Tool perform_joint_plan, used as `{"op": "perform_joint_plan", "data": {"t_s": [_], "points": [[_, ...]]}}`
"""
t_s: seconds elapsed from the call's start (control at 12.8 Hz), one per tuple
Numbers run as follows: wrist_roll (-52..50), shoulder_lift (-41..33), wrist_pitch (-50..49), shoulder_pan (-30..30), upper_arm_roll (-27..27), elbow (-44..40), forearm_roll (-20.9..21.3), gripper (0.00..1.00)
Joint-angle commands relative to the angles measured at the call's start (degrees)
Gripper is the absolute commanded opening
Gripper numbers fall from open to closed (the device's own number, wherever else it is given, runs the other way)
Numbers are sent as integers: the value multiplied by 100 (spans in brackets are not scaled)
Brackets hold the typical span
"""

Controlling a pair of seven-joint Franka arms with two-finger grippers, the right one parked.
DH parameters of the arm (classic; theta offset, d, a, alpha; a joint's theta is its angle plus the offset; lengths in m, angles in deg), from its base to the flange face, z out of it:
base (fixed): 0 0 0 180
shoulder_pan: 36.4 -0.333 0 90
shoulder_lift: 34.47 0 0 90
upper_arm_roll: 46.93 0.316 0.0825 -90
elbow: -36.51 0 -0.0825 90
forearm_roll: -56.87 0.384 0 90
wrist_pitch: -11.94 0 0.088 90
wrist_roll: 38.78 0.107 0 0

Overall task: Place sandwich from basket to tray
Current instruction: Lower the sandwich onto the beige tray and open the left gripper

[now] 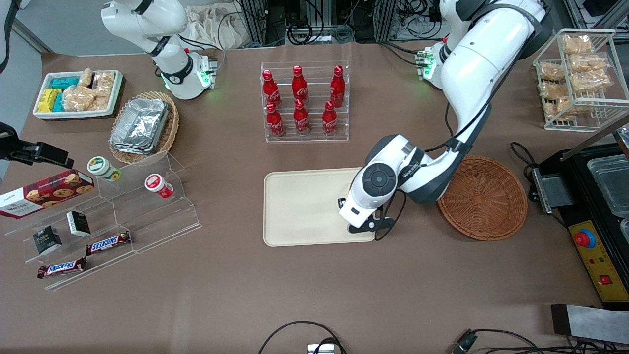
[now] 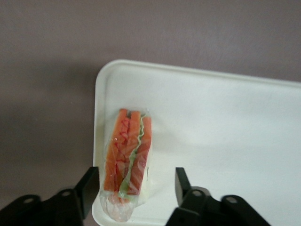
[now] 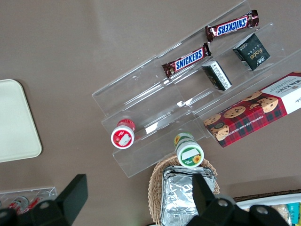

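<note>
Snickers bars [image 1: 109, 242] nearest; end effector [image 2: 133, 190] wide open, above sandwich [image 2: 128, 157] on tray [image 2: 225, 136].

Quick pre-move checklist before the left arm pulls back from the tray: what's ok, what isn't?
1. Sandwich on the tray: ok, it lies on the tray surface near a corner.
2. Gripper released: ok, fingers stand open above the sandwich, with gaps showing.
3. Sandwich fully inside the rim: ok, its wrapped end sits just inside the tray edge.
4. Basket emptied: ok, nothing shows in it in the front view.
5. Tray flat on the table: ok.
6. Way up clear: ok, nothing shows above the wrist in the front view.
</note>
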State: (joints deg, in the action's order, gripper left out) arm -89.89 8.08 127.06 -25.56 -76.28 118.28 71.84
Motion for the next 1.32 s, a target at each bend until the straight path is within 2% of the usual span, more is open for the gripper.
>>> {"op": "perform_joint_plan", "data": {"t_s": [0.0, 0.47, 0.55, 0.62, 0.78, 1.01, 1.09, 1.25], "points": [[-206, -176, -515, 33, 18, -354, 75, 100], [-154, -860, -1184, -3, 79, -285, 14, 100], [-136, -1053, -1202, -3, 201, -188, -38, 100], [-110, -1308, -1176, -3, 307, -48, -265, 100], [-57, -1992, -1098, -3, 597, 547, -556, 100], [784, -3678, -379, 6, 1158, 2373, -1205, 100], [1109, -4092, -368, 6, 1317, 2744, -1312, 100], [1864, -4438, -882, 15, 1738, 2854, -1322, 100]]}}
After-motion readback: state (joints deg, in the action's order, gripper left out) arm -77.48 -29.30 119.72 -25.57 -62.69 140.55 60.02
